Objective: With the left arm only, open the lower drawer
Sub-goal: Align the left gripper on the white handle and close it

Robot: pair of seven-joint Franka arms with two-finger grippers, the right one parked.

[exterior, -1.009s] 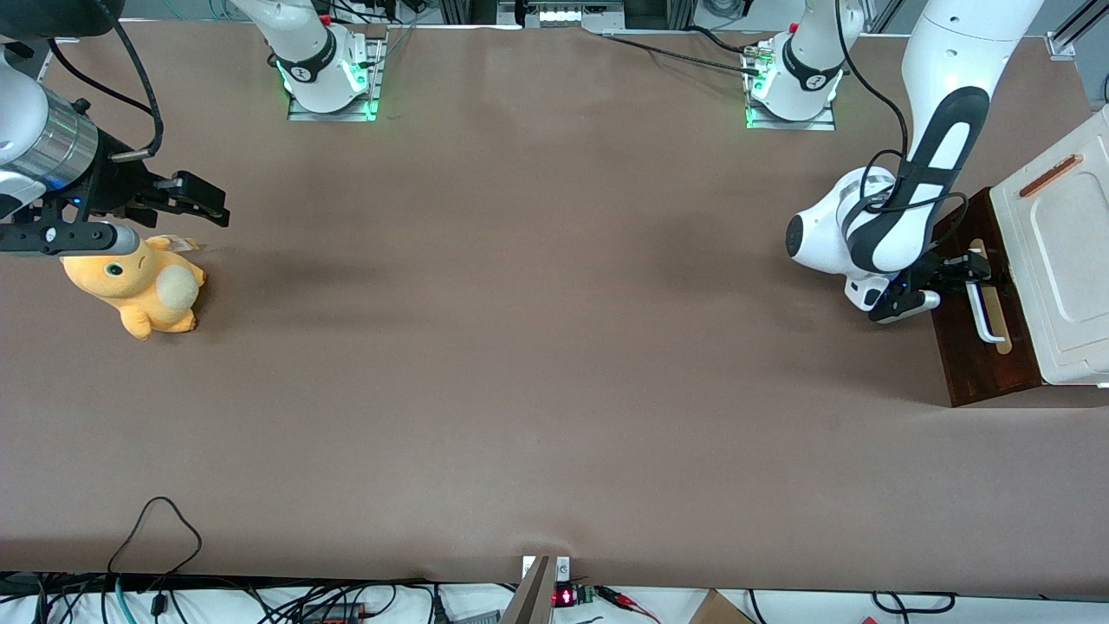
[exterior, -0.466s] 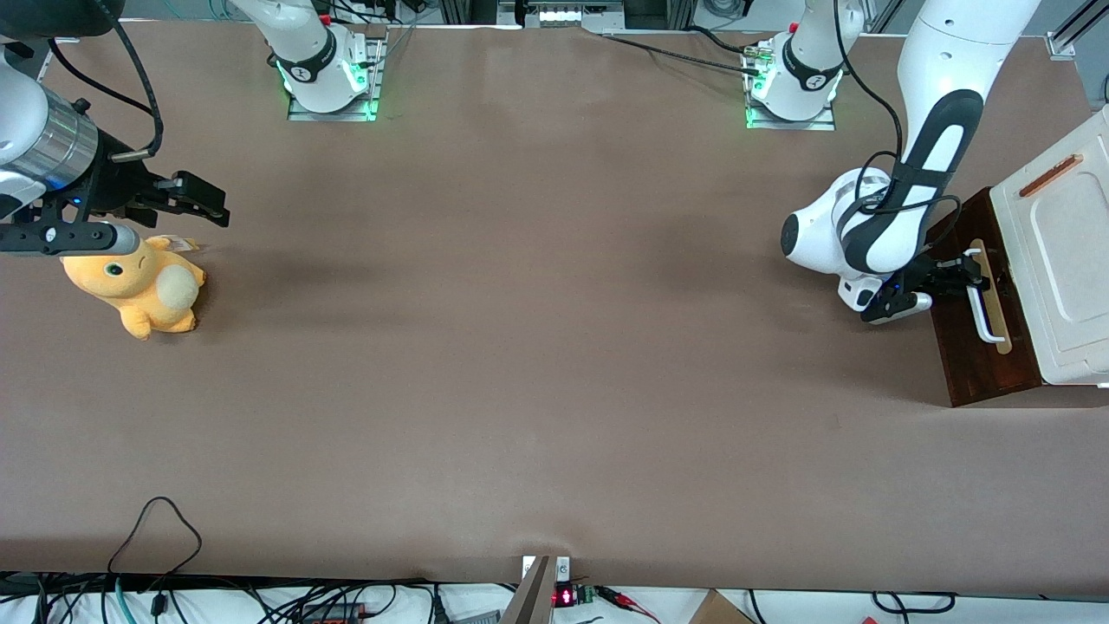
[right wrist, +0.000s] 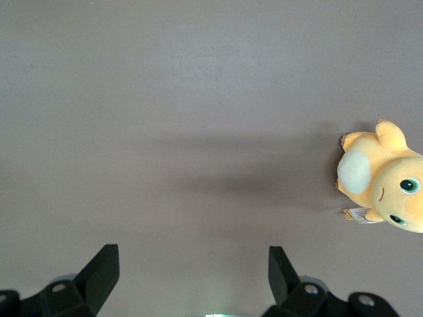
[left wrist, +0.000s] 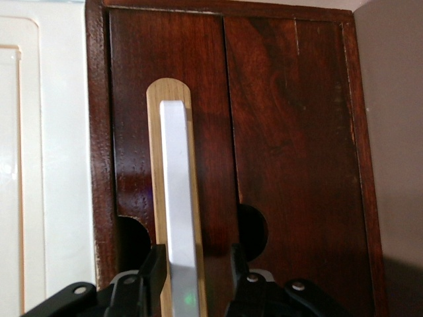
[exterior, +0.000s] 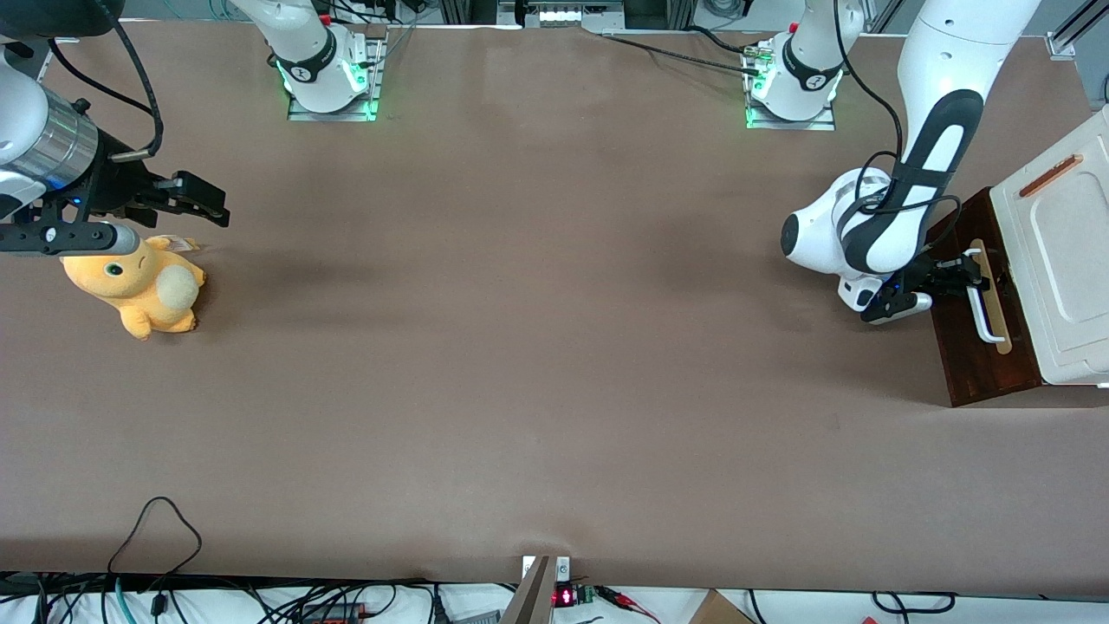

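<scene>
A: Dark reddish-brown wood: one lower drawer (exterior: 983, 334) front is seen at the working arm's end of the table (exterior: 520, 364), set against the white cabinet (exterior: 1061, 260). One white bar handle (exterior: 983, 302) is mounted on one pale wood strip (exterior: 996, 299) on that front.

B: Gripper position relative to the drawer?

A: The gripper (exterior: 957, 276) of the left arm (exterior: 884, 217) is placed at the drawer front, at the end of the handle farther from the front camera. In the wrist view two black fingers (left wrist: 153, 267) are seen, one on each side of the handle (left wrist: 180, 211), spread about twice as wide as the bar. Contact with the bar cannot be confirmed; a firm clamp cannot be told.

B: Drawer state?

A: No pale interior is seen. The drawer front (left wrist: 264, 132) is shown as two dark panels inside one frame, with two round dark shadows beside the strip (left wrist: 166, 99).

B: Anything else counted?

A: One white panel (exterior: 1070, 243) with one thin orange-brown bar (exterior: 1050, 176) is seen on the cabinet, above the drawer front. One yellow plush toy (exterior: 143, 286) lies toward the parked arm's end, well apart from the drawer. Two arm bases (exterior: 793, 82) with green lights are counted at the table edge farthest from the front camera.
</scene>
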